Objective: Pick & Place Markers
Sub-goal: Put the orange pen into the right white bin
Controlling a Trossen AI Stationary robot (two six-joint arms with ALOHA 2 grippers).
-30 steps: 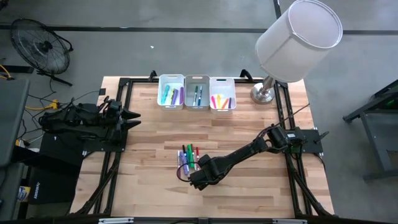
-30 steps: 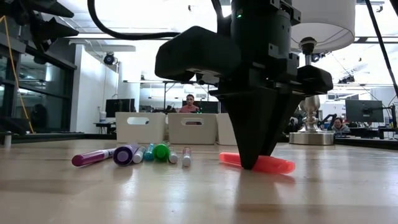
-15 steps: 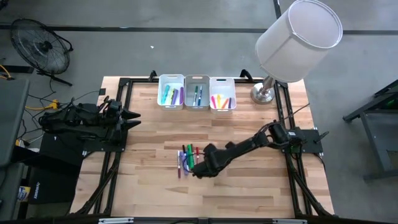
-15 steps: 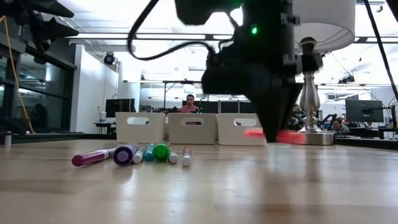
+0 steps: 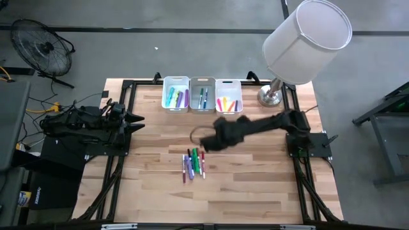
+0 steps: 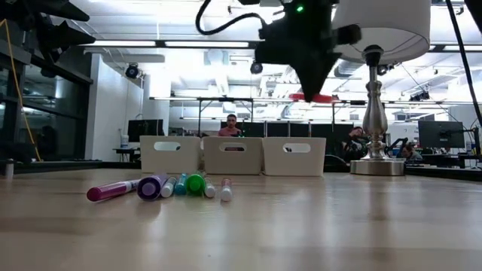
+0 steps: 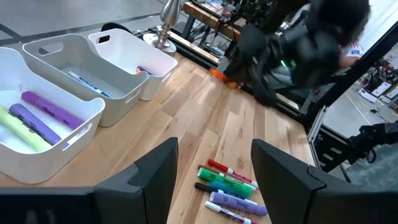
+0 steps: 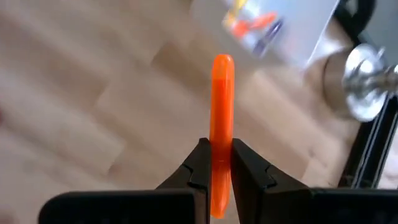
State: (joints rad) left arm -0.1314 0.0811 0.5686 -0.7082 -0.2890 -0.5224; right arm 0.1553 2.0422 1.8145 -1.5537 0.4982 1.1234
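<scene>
The right claw (image 8: 214,163) hangs above the wooden counter (image 5: 255,185), well clear of its surface, with its two fingers pinching an orange marker (image 8: 221,124). The marker sticks out ahead of the fingertips, pointing toward a white bin (image 8: 273,25) that holds orange and pink markers. In the high view this claw (image 5: 203,142) sits between the row of bins and the loose markers (image 5: 193,164); those lie on the counter below it and to its left, side by side, in red, green, teal and purple. In the low view the marker shows as a red-orange bar (image 6: 313,97) under the dark fingers, high over the counter, with the three white bins (image 6: 232,155) standing beyond.

The three bins form a row at the counter's far edge. The left bin (image 5: 176,94) holds yellow-green and purple markers, the middle bin (image 5: 202,96) blue and green ones, and the right bin (image 5: 229,97), nearest the claw's line of travel, pink, yellow and orange ones. A lamp (image 5: 273,94) with a white shade stands beside the right bin.

The left claw (image 5: 135,119) waits at the counter's left edge, fingers spread and holding nothing.
</scene>
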